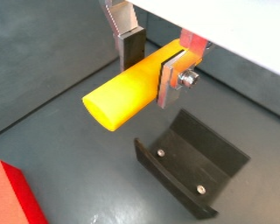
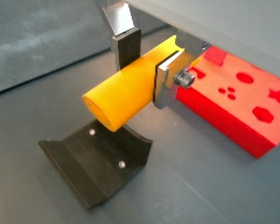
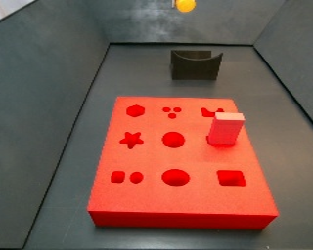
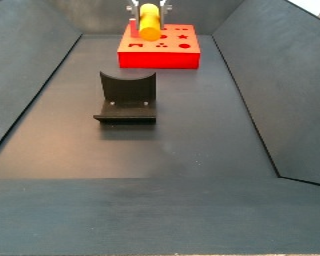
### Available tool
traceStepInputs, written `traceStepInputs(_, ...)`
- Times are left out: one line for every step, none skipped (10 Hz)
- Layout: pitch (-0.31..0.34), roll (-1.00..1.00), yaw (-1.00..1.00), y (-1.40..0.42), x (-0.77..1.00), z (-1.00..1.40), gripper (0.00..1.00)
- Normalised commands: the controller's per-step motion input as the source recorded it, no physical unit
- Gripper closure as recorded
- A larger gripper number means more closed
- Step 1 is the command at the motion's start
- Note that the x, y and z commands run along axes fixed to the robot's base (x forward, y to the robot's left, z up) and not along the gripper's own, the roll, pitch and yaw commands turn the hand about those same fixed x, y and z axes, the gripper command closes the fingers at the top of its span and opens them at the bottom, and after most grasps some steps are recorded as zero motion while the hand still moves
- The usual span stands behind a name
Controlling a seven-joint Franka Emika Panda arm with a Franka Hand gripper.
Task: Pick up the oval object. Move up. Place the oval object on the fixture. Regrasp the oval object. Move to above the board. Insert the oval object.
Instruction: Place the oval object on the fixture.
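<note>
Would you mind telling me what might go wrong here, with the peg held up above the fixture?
The hand grips the oval object near its middle, so either free end could tilt on contact with the fixture. The pink block standing on the board could obstruct a later approach.

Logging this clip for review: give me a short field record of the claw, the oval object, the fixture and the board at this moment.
claw: shut on the oval object, raised above the floor
oval object: yellow, held across the fingers, off every surface
fixture: on the floor, nothing on it
board: red, flat on the floor, all holes but one unfilled
pink-red block: standing on the board
stage: object lifted, not yet placed on the fixture
</note>
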Motion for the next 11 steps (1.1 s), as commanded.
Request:
traceStepInputs(-0.053, -1.0, -0.08, 0.14, 0.71, 0.01, 1.0)
traceStepInputs(-0.029, -1.0, -0.08, 0.1, 0.65, 0.02, 1.0)
traceStepInputs(-0.006, -1.0, -0.08, 0.08, 0.58, 0.0, 1.0)
traceStepInputs(0.004, -1.0, -0.08, 0.07, 0.53, -0.02, 1.0)
traceStepInputs(0.024, -1.0, -0.09, 0.06, 0.44, -0.01, 1.0)
traceStepInputs(0.039, -1.0, -0.09, 0.05, 0.37, -0.02, 1.0)
traceStepInputs(0.048, -1.0, -0.09, 0.05, 0.33, -0.02, 1.0)
traceStepInputs(0.06, -0.89, -0.1, 0.05, 0.25, -0.02, 1.0)
traceStepInputs(0.063, -0.68, -0.09, 0.05, 0.16, -0.02, 1.0)
traceStepInputs(0.062, -0.51, -0.1, 0.05, 0.1, -0.02, 1.0)
traceStepInputs(0.047, -0.35, -0.1, 0.05, 0.07, -0.02, 1.0)
